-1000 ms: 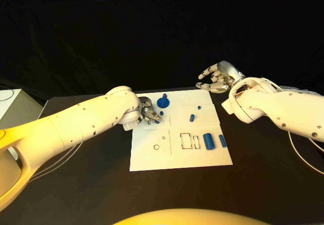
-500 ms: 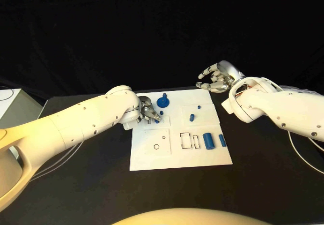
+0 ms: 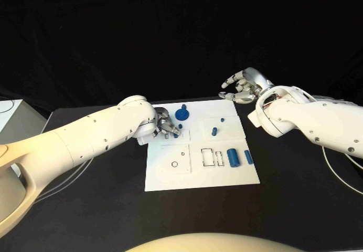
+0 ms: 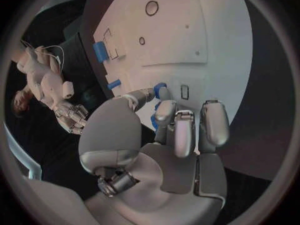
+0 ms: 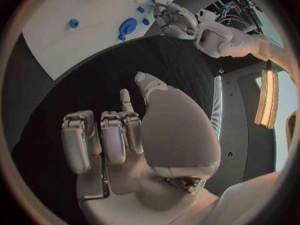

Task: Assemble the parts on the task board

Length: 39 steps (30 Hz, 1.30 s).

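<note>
The white task board lies mid-table. My left hand rests low over its far left part; in the left wrist view thumb and finger pinch a small blue part, with another blue piece under the fingers. A round blue part stands just beyond that hand. Two small blue pegs sit mid-board. A thick blue cylinder and a slimmer one lie at the right. My right hand hovers past the far right corner, fingers apart, holding nothing.
Outlined rectangular slots and small round holes mark the board's near half. A white box stands at the table's left edge. Bare black table surrounds the board.
The left hand's fingers have stayed still over the board's far left part. The right hand holds its place.
</note>
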Each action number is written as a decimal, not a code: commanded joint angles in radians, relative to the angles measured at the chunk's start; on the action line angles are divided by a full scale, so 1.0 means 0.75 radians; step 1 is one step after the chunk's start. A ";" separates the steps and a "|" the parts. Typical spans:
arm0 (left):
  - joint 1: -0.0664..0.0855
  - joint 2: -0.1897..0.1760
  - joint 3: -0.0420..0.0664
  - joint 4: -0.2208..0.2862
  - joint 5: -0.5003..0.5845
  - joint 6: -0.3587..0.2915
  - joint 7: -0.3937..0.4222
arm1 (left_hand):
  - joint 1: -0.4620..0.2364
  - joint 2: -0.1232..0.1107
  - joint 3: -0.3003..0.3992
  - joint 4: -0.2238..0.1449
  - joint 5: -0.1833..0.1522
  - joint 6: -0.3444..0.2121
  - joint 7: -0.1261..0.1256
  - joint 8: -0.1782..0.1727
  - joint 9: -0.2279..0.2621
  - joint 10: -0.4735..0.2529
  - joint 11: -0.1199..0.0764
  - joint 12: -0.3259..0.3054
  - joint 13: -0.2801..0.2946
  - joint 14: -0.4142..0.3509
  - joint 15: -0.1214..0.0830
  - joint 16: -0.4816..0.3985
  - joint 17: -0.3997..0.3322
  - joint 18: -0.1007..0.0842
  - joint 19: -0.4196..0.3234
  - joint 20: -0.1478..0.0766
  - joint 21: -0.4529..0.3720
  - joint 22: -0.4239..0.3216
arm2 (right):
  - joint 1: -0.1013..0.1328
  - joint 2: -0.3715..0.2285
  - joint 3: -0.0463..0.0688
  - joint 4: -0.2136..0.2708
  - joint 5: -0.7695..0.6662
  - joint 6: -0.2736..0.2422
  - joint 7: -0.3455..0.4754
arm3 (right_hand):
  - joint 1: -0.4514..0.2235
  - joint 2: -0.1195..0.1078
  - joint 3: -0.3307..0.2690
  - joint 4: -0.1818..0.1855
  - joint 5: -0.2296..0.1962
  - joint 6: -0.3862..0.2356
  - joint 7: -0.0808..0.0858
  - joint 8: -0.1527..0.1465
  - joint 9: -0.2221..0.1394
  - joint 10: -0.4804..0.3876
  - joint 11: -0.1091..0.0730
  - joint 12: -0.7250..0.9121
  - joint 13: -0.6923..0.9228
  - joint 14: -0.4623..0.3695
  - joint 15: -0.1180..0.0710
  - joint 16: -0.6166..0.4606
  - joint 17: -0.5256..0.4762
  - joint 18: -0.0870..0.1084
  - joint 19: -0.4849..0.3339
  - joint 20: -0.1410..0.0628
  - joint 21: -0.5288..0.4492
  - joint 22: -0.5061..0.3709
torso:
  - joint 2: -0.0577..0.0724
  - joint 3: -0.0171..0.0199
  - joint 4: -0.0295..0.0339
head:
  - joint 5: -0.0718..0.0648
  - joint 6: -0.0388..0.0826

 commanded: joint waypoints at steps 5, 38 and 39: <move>-0.002 -0.003 -0.001 0.000 -0.018 0.023 0.001 | -0.004 -0.020 -0.021 0.007 -0.010 0.003 0.009 -0.011 0.003 -0.002 -0.006 0.002 0.001 0.121 -0.011 0.004 0.298 -0.013 0.012 0.000 -0.006 0.000 | 0.000 -0.001 0.001 0.000 -0.013 0.012 0.005 | -0.012 -0.007 0.000 0.008 0.004 -0.013 0.001 0.009 0.002 0.103 0.001 0.001 0.321 0.138 -0.004 0.007 0.347 -0.015 0.133 -0.003 -0.002 0.338 | -0.001 -0.0006 0.0009 | -0.002 -0.002; -0.007 -0.050 0.004 0.059 -0.003 -0.014 0.007 | 0.023 -0.066 -0.240 0.180 -0.168 0.028 0.011 -0.045 0.027 -0.003 -0.004 0.004 0.009 0.121 -0.009 0.004 0.301 -0.014 0.017 0.001 -0.011 0.004 | -0.001 -0.005 0.001 0.003 -0.013 0.012 0.005 | -0.012 -0.007 0.000 0.008 0.004 -0.013 0.001 0.009 0.002 0.103 0.001 0.001 0.321 0.138 -0.004 0.007 0.347 -0.015 0.133 -0.003 -0.002 0.338 | 0.000 0.0010 0.0004 | -0.007 -0.008; -0.007 -0.051 0.005 0.061 -0.001 -0.018 0.008 | 0.023 -0.066 -0.240 0.180 -0.168 0.028 0.011 -0.045 0.027 -0.003 -0.004 0.004 0.009 0.121 -0.009 0.004 0.301 -0.014 0.017 0.001 -0.011 0.004 | -0.001 -0.005 0.001 0.003 -0.013 0.012 0.005 | -0.012 -0.007 0.000 0.008 0.004 -0.013 0.001 0.009 0.002 0.103 0.001 0.001 0.321 0.138 -0.004 0.007 0.347 -0.015 0.133 -0.003 -0.002 0.338 | 0.000 0.0010 0.0004 | -0.007 -0.008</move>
